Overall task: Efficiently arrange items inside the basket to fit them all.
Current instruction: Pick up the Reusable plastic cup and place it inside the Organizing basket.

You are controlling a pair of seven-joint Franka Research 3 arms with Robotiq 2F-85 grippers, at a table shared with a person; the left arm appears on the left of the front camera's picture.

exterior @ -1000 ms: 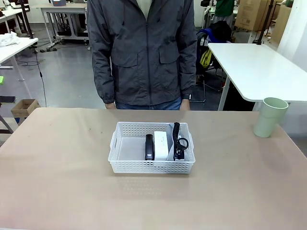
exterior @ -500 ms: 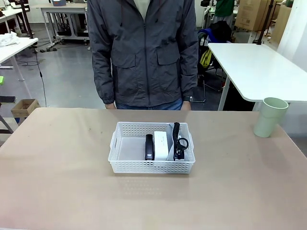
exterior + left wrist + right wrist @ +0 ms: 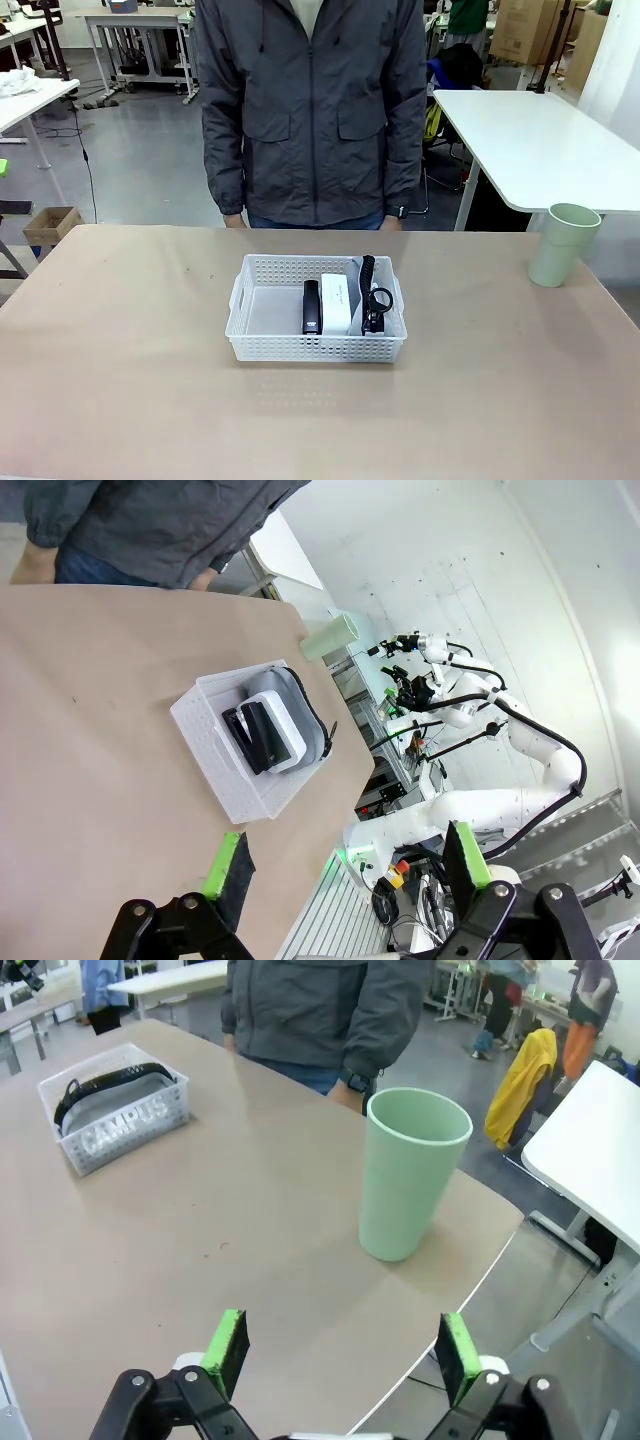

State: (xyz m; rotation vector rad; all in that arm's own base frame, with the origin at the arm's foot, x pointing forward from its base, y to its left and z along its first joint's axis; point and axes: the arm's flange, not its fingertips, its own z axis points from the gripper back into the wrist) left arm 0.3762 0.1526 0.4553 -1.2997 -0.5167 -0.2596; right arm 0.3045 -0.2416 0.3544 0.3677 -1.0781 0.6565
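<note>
**Cup outside basket, both claws wide and empty**

Brown table (image 3: 120,380) took up most of the front view. Person (image 3: 312,110) in a dark jacket stood at its far edge, right behind the basket, arms down at the sides. White side table (image 3: 530,140) stood off behind the right corner, and a carton (image 3: 52,225) sat on the floor at far left.

Basket (image 3: 300,347) sat mid-table, long side across. Its left part was bare. The right part was packed: pouch (image 3: 125,1120) stood on edge along the right wall with its black strap (image 3: 368,285) on top, box (image 3: 337,303) just beside it, and stapler (image 3: 312,308) against the box's left side.

Cup (image 3: 563,245) stood upright near the far right corner, well apart from the basket, with open tabletop between them.

Right gripper (image 3: 342,1335) hung above the table facing the cup, with nothing between them, jaws spread wide and empty. Left gripper (image 3: 345,845) was high, looking down at the basket, jaws also wide and empty.
</note>
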